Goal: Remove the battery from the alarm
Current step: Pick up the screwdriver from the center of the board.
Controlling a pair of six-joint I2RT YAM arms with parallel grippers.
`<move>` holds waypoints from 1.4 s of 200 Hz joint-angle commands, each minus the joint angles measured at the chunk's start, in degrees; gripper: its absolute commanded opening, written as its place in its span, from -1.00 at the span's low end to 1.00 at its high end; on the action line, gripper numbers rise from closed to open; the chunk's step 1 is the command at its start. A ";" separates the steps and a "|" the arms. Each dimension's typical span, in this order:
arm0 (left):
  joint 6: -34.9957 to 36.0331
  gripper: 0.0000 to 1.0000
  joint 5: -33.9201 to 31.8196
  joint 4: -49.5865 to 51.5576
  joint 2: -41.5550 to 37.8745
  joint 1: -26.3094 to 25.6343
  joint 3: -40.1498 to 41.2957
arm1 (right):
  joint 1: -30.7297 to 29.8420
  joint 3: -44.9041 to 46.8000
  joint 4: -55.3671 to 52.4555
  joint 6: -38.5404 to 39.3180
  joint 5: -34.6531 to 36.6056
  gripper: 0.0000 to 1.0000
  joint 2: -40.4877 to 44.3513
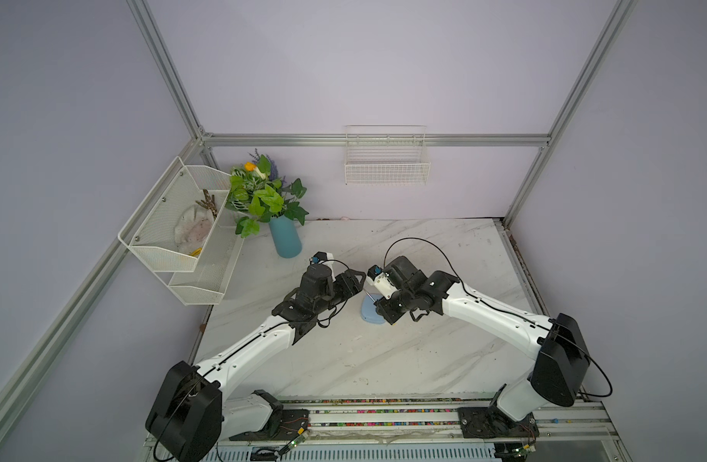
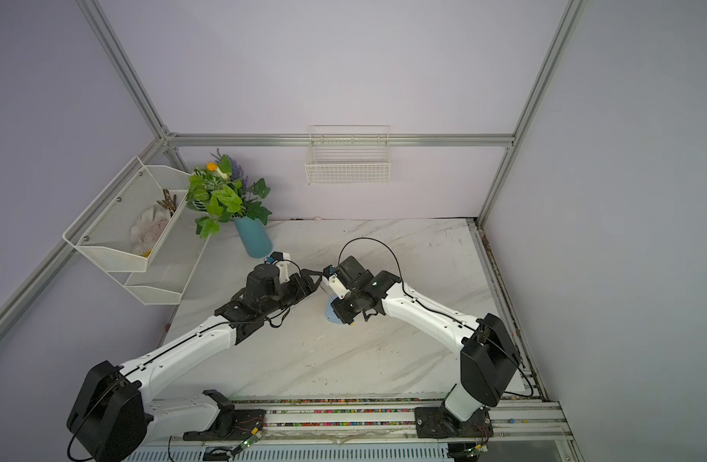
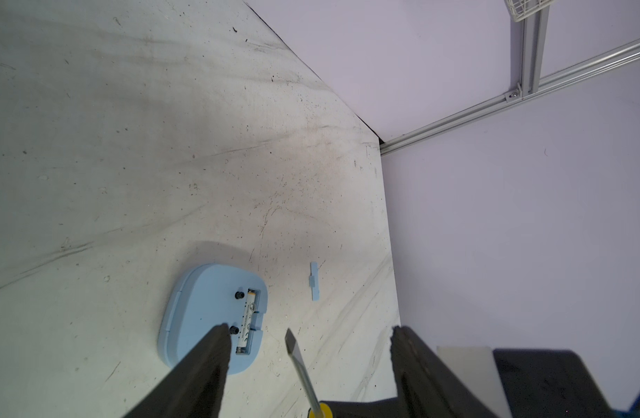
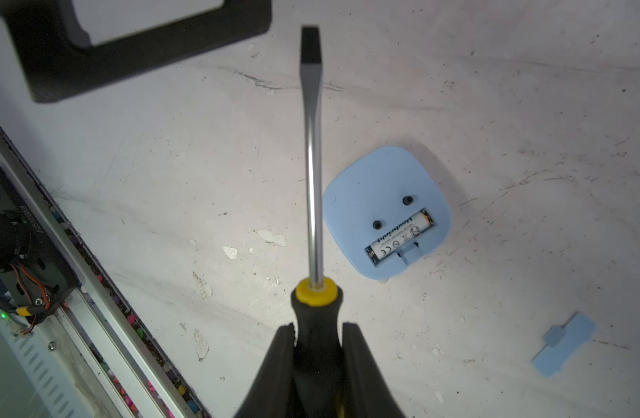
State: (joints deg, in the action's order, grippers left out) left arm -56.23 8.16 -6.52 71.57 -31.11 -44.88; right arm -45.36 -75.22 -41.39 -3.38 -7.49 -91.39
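Right wrist: right gripper [image 4: 318,327] clenching screwdriver [image 4: 313,163], blade hovering clear of alarm [image 4: 365,181]; battery [image 4: 402,235] lying exposed. Left gripper [image 3: 309,329] gaping. Advising: levering battery end gently, left steadying alarm.

The battery [image 4: 402,235], lying in the open slot in the back of the alarm [image 4: 362,188], has black print along its white sleeve in my right wrist view: a CE mark, two round symbols and a brand word too blurred to spell. Past the table's front edge, a dark module [image 4: 39,235] by the rail bears a pale code whose middle may read "5101". My left wrist view shows the battery's print only as specks.
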 commanded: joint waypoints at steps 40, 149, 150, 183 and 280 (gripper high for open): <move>-1.59 0.26 1.04 -4.61 0.94 0.34 4.23 | -0.50 0.75 7.89 -4.65 -1.48 -1.00 2.71; -2.60 -0.22 0.96 -7.75 2.65 0.62 5.41 | -1.04 3.25 10.84 -4.46 -5.66 -0.99 5.81; -2.63 -0.23 0.97 -7.82 2.67 0.62 5.50 | -1.04 3.29 10.86 -4.45 -5.68 -1.00 5.89; -3.94 -0.39 0.98 -9.70 3.44 0.70 6.88 | -1.04 4.21 11.51 -3.70 -6.39 -0.97 7.28; -17.41 -1.00 3.65 -31.34 7.56 3.78 18.02 | 1.87 9.82 16.60 -8.93 -5.79 -0.19 14.03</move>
State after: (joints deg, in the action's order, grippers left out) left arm -67.83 12.40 -29.43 75.37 -29.91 -34.41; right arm -45.58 -67.75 -30.74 -8.60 -13.02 -84.14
